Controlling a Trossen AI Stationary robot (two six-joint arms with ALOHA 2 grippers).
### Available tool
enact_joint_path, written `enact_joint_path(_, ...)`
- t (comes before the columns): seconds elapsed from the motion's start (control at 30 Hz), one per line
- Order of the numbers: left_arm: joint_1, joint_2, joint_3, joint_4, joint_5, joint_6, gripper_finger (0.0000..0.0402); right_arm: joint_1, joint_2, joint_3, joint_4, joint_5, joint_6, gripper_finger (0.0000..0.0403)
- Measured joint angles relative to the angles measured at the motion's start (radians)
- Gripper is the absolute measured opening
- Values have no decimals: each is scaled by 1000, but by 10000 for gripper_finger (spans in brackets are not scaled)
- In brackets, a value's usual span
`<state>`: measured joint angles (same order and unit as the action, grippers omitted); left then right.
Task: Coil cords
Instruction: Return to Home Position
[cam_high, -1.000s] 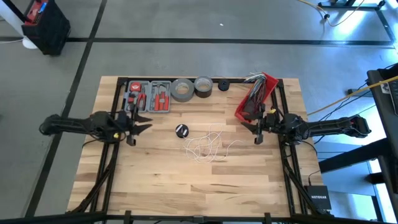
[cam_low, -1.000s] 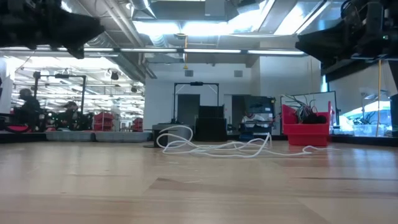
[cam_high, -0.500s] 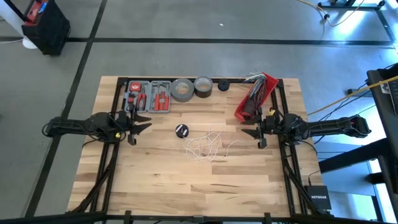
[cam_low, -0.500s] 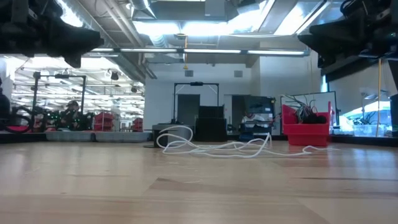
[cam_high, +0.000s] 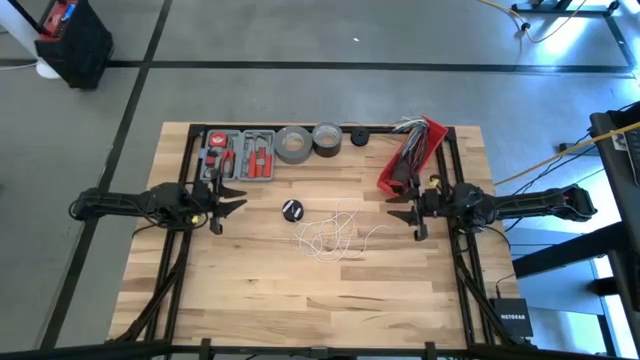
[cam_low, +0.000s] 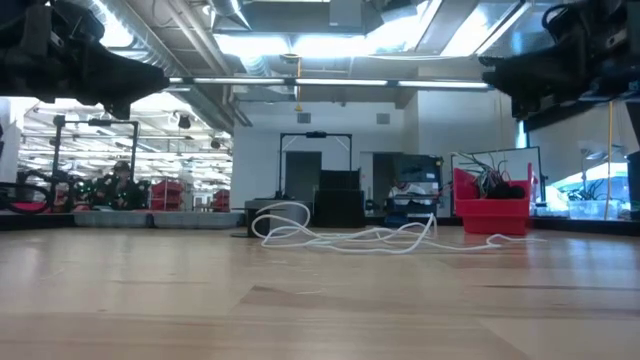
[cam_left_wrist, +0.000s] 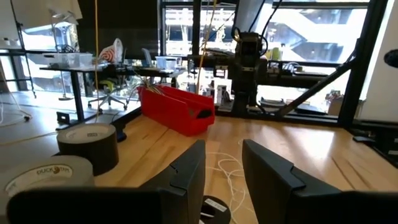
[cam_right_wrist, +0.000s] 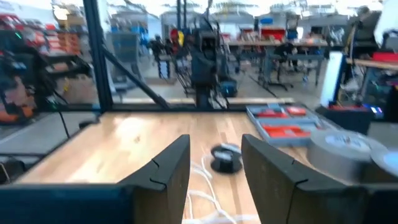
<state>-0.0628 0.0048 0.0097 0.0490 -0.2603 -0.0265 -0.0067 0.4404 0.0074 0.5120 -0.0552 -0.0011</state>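
left gripper (cam_high: 230, 196): fingers apart, holding nothing, up over the table's (cam_high: 250, 290) left side | right gripper (cam_high: 400, 208): fingers apart, holding nothing, over the right side | cord (cam_high: 330, 238): thin, white, a loose messy heap mid-table, between both grippers | black disc (cam_high: 291, 209): near the heap
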Motion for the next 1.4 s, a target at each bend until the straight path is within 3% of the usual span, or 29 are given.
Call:
enact_joint_path(0.23,0,1,0,0,0,13,100,0,0,5,-52,45,-3,149)
enact_joint_path(0.5,0,1,0,0,0,15,100,0,0,8,-51,210,-4,149)
enact_joint_path(0.8,0,1,0,0,0,15,100,0,-119,4,-54,178,-60,149)
enact_joint_path(1.13,0,1,0,0,0,15,100,0,-432,3,-325,173,-78,149)
enact_joint_path(1.4,0,3,0,0,0,15,100,0,-439,6,-398,124,-73,149)
